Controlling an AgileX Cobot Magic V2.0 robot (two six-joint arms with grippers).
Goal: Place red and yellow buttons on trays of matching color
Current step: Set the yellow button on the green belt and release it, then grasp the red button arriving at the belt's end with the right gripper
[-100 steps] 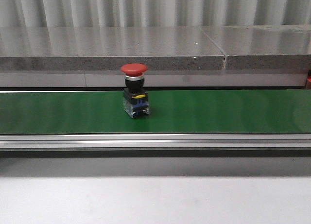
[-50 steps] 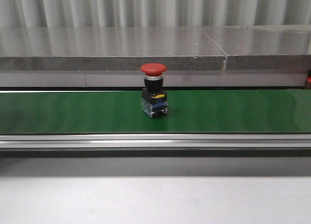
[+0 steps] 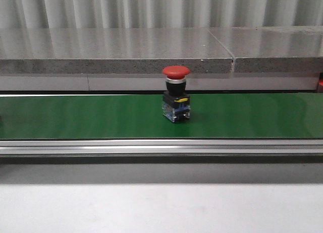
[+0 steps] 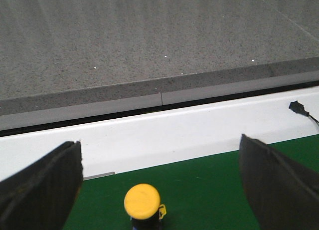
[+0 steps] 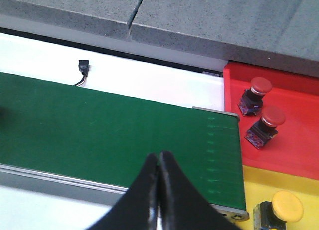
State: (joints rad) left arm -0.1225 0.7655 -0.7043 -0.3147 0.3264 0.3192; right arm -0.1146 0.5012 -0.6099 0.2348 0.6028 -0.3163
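A red button [image 3: 175,71] on a black and blue base stands upright on the green belt [image 3: 75,117] in the front view, near the middle. Neither gripper shows there. In the left wrist view a yellow button [image 4: 142,201] stands on the belt between the wide-apart fingers of my open left gripper [image 4: 159,187]. My right gripper [image 5: 159,157] is shut on nothing above the belt's end. Beside it lie a red tray [image 5: 294,155] holding two red buttons [image 5: 260,86] [image 5: 273,117] and a yellow tray [image 5: 264,185] holding one yellow button [image 5: 286,206].
A grey stone ledge [image 3: 116,48] runs behind the belt. An aluminium rail [image 3: 161,147] borders its near edge, with a white table [image 3: 161,207] in front. A small black connector [image 5: 82,68] lies on the white strip beyond the belt.
The red button has travelled to the right along the belt, from left of centre to just right of centre in the front view.
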